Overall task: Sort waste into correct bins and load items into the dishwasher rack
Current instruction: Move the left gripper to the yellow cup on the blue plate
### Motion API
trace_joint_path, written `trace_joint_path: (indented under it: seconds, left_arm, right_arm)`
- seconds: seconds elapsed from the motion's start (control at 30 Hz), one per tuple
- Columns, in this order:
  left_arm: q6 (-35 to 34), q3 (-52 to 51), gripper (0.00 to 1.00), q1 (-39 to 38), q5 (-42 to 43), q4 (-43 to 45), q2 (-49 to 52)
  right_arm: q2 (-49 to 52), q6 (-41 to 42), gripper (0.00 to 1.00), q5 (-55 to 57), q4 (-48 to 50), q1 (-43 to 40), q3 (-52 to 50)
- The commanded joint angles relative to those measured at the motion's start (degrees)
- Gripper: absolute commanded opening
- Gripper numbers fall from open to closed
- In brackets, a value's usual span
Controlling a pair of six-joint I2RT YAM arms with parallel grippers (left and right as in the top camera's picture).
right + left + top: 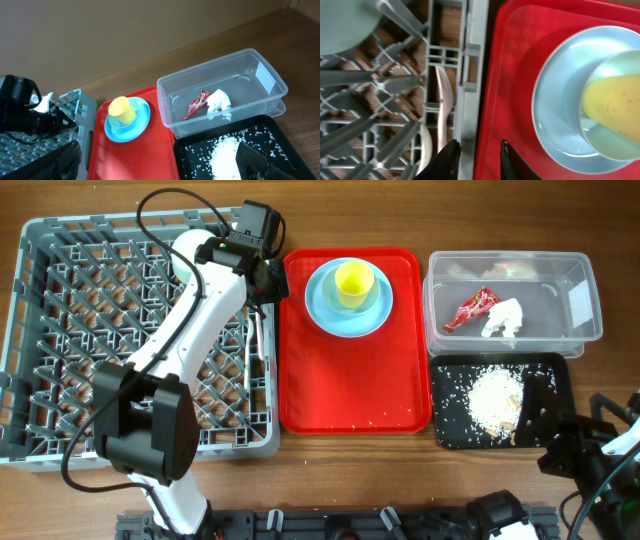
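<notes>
My left gripper (270, 280) (479, 152) hovers open and empty over the right rim of the grey dishwasher rack (60, 240) (470, 75). Just inside that rim lies white cutlery (255, 340) (443, 100). On the red tray (350, 390) the blue plate (320, 315) (555, 115) carries the green bowl (380, 296) with the yellow cup (354, 282) (615, 105) in it. The red wrapper (472, 310) and the tissue (505, 320) lie in the clear tub (580, 270). Rice scraps (495, 398) are piled in the black tray (555, 380). My right gripper (565, 452) (150, 165) stands wide open near that tray's front right corner.
The red tray sits between the rack and the two bins, almost touching the rack's rim. No rice grains lie scattered along the red tray's front edge (370, 420). Bare wooden table shows in front of the tray and behind everything.
</notes>
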Motion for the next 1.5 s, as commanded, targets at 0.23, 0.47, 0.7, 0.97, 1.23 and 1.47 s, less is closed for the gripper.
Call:
trace_joint_path:
  seconds: [0.23,0.47,0.7,0.97,1.23,1.47]
  left_arm:
    - [-0.72,-0.07,0.13,0.09,-2.36,-0.04,3.63]
    - [0.98,-0.07,0.04,0.09,-2.34,-3.04,3.45]
    - [0.98,-0.07,0.04,0.09,-2.34,-6.54,3.45]
    - [0.74,-0.07,0.04,-1.44,-2.29,-6.34,3.45]
    - [0.79,-0.07,0.16,-3.21,-2.58,-2.69,3.45]
    - [1.01,-0.02,0.36,-2.49,-10.38,-2.34,2.73]
  right_arm:
    - [-0.2,0.35,1.0,0.96,0.13,-0.26,0.26]
    - [-0.2,0.35,1.0,0.96,0.13,-0.26,0.26]
    - [-0.2,0.35,1.0,0.96,0.13,-0.26,0.26]
    - [-0.2,0.35,1.0,0.96,0.13,-0.26,0.26]
    - [-0.2,0.35,1.0,0.96,0.13,-0.26,0.26]
    - [-0.2,0.35,1.0,0.96,0.13,-0.26,0.26]
